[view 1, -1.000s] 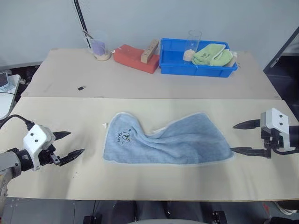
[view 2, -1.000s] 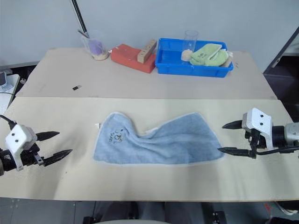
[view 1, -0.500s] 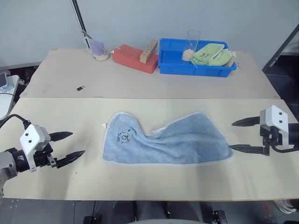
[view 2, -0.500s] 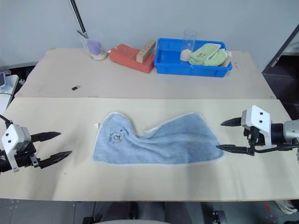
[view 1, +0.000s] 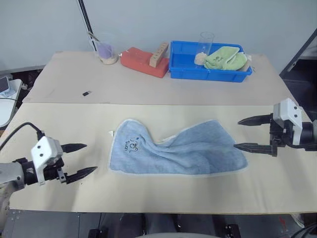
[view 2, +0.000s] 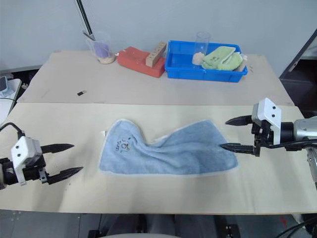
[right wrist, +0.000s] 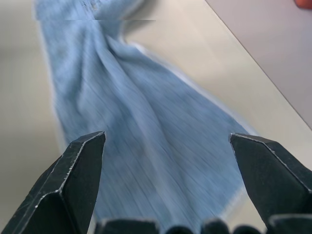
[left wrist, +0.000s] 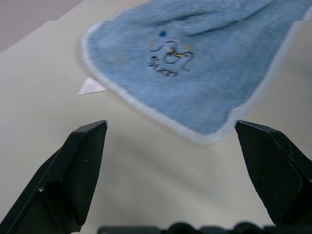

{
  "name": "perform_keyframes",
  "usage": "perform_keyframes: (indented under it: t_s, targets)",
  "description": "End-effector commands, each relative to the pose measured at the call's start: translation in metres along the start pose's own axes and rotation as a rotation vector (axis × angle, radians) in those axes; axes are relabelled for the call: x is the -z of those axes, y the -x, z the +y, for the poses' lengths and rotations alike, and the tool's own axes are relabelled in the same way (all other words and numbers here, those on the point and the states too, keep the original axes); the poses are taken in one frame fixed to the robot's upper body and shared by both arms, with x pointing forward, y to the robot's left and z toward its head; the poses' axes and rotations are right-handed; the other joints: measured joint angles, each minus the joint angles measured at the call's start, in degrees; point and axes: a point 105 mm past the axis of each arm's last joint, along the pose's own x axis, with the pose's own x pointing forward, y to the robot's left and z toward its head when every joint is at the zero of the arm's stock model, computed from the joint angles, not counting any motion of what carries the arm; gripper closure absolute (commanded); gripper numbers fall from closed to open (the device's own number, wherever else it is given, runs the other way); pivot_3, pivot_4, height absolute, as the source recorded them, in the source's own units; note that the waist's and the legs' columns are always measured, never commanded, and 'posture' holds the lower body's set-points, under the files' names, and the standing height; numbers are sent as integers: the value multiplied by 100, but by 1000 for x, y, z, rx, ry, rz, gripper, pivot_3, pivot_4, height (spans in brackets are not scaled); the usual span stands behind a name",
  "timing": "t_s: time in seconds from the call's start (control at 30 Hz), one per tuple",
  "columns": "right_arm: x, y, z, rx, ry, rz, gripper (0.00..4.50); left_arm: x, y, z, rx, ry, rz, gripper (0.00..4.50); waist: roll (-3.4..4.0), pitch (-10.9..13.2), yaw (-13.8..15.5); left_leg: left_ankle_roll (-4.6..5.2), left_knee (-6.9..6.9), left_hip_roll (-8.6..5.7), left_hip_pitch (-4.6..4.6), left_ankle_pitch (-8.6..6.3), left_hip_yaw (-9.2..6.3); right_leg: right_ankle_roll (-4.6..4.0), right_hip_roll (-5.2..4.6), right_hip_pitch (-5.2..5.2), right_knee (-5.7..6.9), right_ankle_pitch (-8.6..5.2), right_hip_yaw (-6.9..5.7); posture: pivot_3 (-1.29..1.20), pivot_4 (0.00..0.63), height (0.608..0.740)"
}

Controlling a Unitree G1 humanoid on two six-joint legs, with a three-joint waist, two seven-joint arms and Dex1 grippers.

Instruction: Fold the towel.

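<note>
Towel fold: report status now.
Left tool open, right tool open, both empty. Towel flat, unfolded, rumpled between them. Nothing in the way.

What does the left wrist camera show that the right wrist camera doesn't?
Left wrist view: the towel's dark embroidered logo, its rounded hemmed corner, and a small white tag lying on the table beside that hem.

Right wrist view: the towel's other, wrinkled end running away lengthwise, with a seam between two table surfaces past it.

Both: light blue terry cloth on the beige table, framed by that arm's own two black fingers spread wide, the left gripper and right gripper both off the cloth.
</note>
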Motion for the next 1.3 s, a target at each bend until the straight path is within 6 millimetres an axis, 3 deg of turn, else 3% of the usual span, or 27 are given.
perform_keyframes:
  t_s: [0.03, 0.2, 0.37, 0.67, 0.77, 1.03, 1.17, 1.3]
  targets:
    - [-37, -2, 26, -106, 83, -37, 34, -11, -28, -19, 111, -146, -13, 0, 6, 1, 10, 0, 1, -2, -2, 0, -1, 1, -1, 0, 1, 1, 1, 0, 150, 717]
    - [-53, -7, 52, -198, 74, -35, 34, 2, -55, -26, 175, -274, 25, 0, 3, 0, 13, 1, 1, -1, -1, 0, -7, 3, 1, 6, -2, 3, 0, 0, 150, 717]
    - [-56, -5, 66, -258, 41, -5, 34, 7, -66, -25, 212, -324, 51, 0, 1, 0, -12, 3, 2, 1, -2, -2, -9, 4, 1, 5, -4, 4, 2, 0, 150, 717]
    - [-54, -4, 68, -265, 24, 14, 34, 18, -57, -19, 260, -316, 154, 0, 0, -1, -18, 3, 1, 5, -1, -2, -10, 4, 2, 3, -3, 4, 1, 0, 150, 717]
    - [-54, -3, 66, -259, 27, 17, 0, 22, -56, -22, 278, -319, 181, 907, 0, -1, -19, 3, 2, 5, -1, -2, -10, 4, 2, 3, -2, 4, 1, 0, 150, 717]
    - [-52, -3, 66, -272, 49, 36, 0, 29, -63, -30, 287, -289, 198, 4461, 1, -1, 23, 9, 6, 4, 2, 3, -9, 4, 0, 7, 2, 6, 1, 0, 150, 717]
    - [-39, -2, 61, -247, 104, 91, 0, 25, -65, -35, 292, -256, 177, 4461, 2, -2, 29, 10, 10, 4, 2, 3, -9, 5, 0, 8, 2, 9, 1, 0, 150, 717]
    - [0, -1, 46, -191, 212, 237, 0, 14, -65, -36, 276, -193, 130, 4461, 2, -2, 47, 11, 13, 1, 0, 3, -6, 6, -3, 9, -1, 9, 1, 0, 150, 717]
